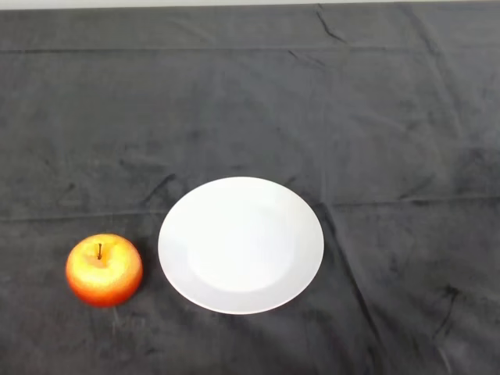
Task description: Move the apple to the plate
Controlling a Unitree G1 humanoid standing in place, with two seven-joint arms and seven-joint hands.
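Head view, apple [104, 269]: a red-and-yellow apple is seen standing stem-up on the dark cloth [250, 101], at the lower left of the table.
Head view, plate [241, 244]: a round white plate is seen lying flat near the table's middle, with nothing on it.
Head view, apple to plate: the apple lies just beside the plate's left rim, apart from it, a narrow strip of cloth showing between. The plate is to the apple's right and very slightly farther from the robot.
Head view, long axis: none is offered by the apple, it being roundish; only the stem marks its upright.
Head view, left hand: not seen, so its state cannot be told.
Judgement, reach: the apple sits on the robot's left, the side from which the working arm is said to enter, so a short approach is expected.
Judgement, progress: the task is judged not yet begun; grasp, a short carry rightward and release remain.
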